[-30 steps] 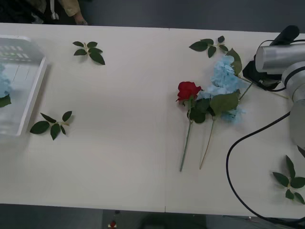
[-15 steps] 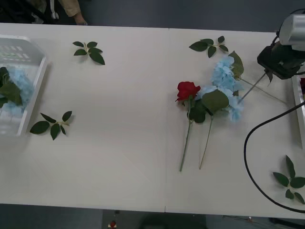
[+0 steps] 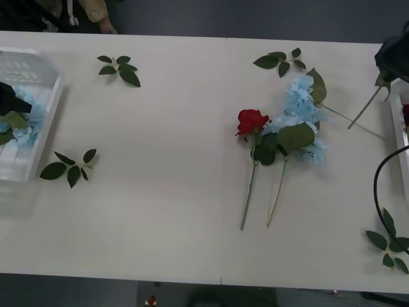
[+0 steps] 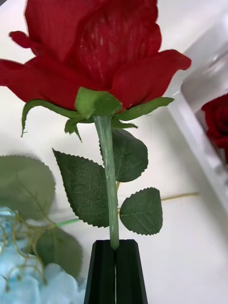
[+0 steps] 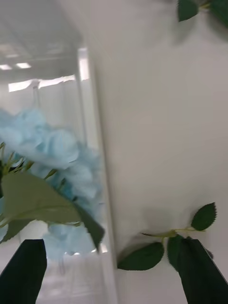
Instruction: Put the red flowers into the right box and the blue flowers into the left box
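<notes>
From the front, the table point(image 3: 160, 192) holds one red rose point(image 3: 252, 121) at centre right with its stem running down the frame, touching a pale-blue cluster point(image 3: 300, 109) just to its right; loose leaf sprigs point(image 3: 120, 67) lie scattered toward the upper left, left edge and lower right. The left box point(image 3: 38, 128) sits at the far left edge with a blue flower point(image 3: 25, 125) in it, and the left gripper point(image 3: 9, 99) shows as a dark shape just above that flower. At the upper right corner the right gripper point(image 3: 393, 57) hangs over the rim of the right box point(image 3: 399, 134), a thin stem slanting down from it. In the right wrist view the black fingers point(image 4: 130, 270) are pressed together on the upper stem of a held rose point(image 4: 95, 52), bloom upward, with the box rim and another red bloom point(image 4: 218, 121) in the upper right. In the left wrist view the fingers point(image 5: 21, 275) stand wide apart at the bottom corners, gripping nothing, above the blue flower lying in the ribbed bin. These flowers look light, with soft, crushable heads, so the thin stiff stem is probably the place to pinch, low enough to clear the leaves; a narrow stem may swivel in the grip.
</notes>
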You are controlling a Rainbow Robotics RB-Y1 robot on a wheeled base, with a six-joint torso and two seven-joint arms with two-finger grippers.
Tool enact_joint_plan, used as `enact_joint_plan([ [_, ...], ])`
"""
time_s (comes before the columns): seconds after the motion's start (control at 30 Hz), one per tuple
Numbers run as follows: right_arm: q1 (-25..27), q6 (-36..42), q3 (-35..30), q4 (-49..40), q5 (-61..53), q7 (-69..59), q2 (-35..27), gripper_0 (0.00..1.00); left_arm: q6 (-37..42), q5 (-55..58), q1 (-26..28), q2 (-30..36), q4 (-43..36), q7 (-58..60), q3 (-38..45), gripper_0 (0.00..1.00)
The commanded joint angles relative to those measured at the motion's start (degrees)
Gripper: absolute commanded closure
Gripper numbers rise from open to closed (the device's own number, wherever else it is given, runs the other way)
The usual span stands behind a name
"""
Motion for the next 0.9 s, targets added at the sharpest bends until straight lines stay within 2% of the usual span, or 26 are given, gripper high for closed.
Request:
enact_joint_plan([
  [0.03,-2.09,1.82,4.02,-2.41,-5.42,6.65,-6.60,1.00,-1.26,4.57,-1.39,-2.43,-2.08,-3.63,0.97,0.20],
  [0.3,-1.92,4.46,10.52,-2.76,-15.96,19.31,-16.18,1.00,-1.26,8.70,-1.39,-10.95,-4.19,-4.95,5.37,0.20],
  [0.57,1.25,2.97,10.17,-2.76,-19.57,32.40,-21.89,1.00,-1.17,11.87,0.28,-20.88,-5.77,-9.96,9.67,0.21],
  [0.9,8.02,-1.08,9.29,-2.76,-20.53,44.80,-25.14,1.00,0.15,16.08,1.42,-30.99,-6.04,-22.53,12.57,0.20],
])
